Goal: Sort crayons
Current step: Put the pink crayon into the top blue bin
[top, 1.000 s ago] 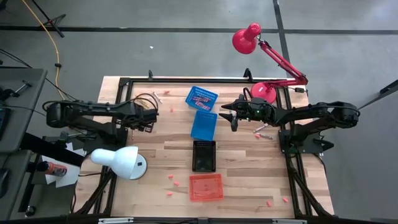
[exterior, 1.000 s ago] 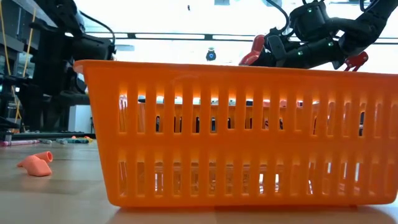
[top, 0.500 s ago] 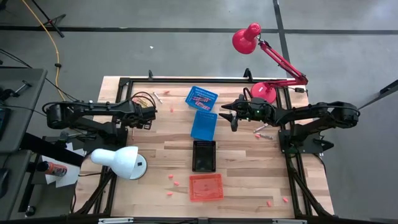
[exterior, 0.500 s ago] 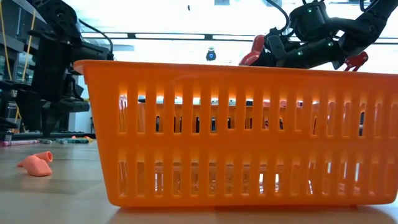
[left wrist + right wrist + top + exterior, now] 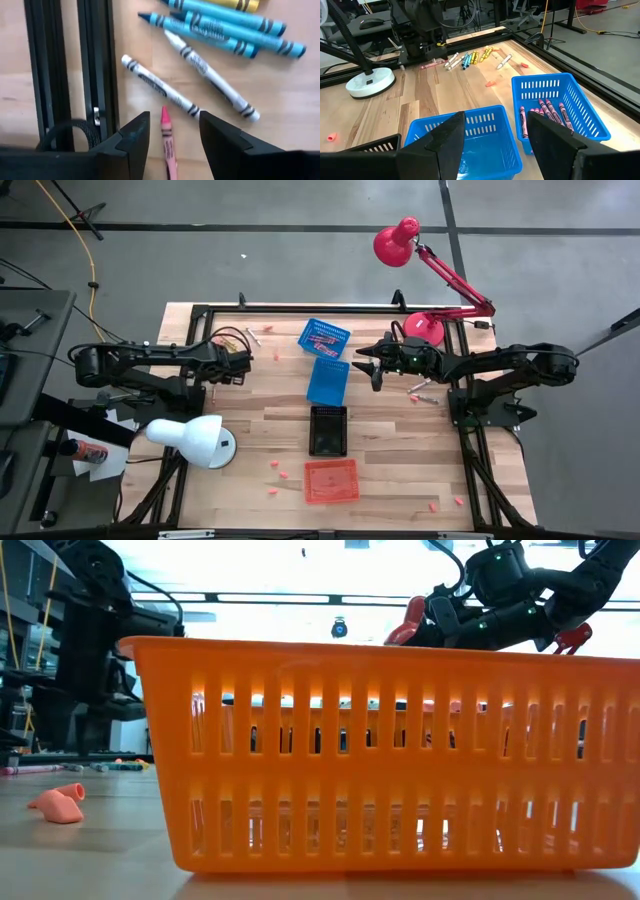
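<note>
Sorting partly done: pink crayons [image 5: 542, 112] lying in far blue basket [image 5: 580, 105]. Loose crayons [image 5: 220, 30] left on table [image 5: 260, 425] by frame edge. Left gripper [image 5: 172, 132] released, straddling pink crayon [image 5: 167, 142], not yet grasping. Right gripper [image 5: 495, 132] released, empty, above near blue basket [image 5: 485, 125].

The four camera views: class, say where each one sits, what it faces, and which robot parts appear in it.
High view: overhead, straight down on the table; both arms show.
Low view: table level, facing the orange basket; arms above.
Left wrist view: over crayons; left hand open around a pink crayon.
Right wrist view: over two blue baskets; right hand open.
Shared: the same crayons lie far off in the right wrist view.
</note>
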{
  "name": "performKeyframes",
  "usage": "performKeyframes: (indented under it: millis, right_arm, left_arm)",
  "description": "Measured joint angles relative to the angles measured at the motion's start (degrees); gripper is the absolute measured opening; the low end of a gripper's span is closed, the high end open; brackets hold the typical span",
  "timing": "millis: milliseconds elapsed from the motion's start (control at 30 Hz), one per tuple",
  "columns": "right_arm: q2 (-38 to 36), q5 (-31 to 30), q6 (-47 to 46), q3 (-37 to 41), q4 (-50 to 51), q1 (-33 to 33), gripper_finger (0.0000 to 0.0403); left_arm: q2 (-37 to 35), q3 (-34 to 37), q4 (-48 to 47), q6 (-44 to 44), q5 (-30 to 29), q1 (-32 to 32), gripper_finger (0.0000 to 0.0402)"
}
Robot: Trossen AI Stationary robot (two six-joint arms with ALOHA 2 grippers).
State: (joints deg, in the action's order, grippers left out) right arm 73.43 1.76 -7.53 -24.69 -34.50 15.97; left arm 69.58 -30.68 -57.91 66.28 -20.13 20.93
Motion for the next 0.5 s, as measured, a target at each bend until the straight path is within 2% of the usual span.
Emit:
performKeyframes:
  millis: [167,333,500]
  right_arm:
    - [0.00,0.00,-0.18,0.00,0.02,0.00,0.0206]
    - [0.00,0.00,-0.13,0.00,0.10,0.00,0.0206]
    - [0.00,0.00,-0.04,0.00,0.59,0.13,0.0206]
  left_arm:
    - [0.57,0.43,2.58,0.69,-1.49,-0.26,0.0158]
    - [2.70,5.36,9.09,2.12,-0.16,-2.09,0.0158]
    - [1.80,5.91,8.30,2.27,-1.24,-3.26,0.0158]
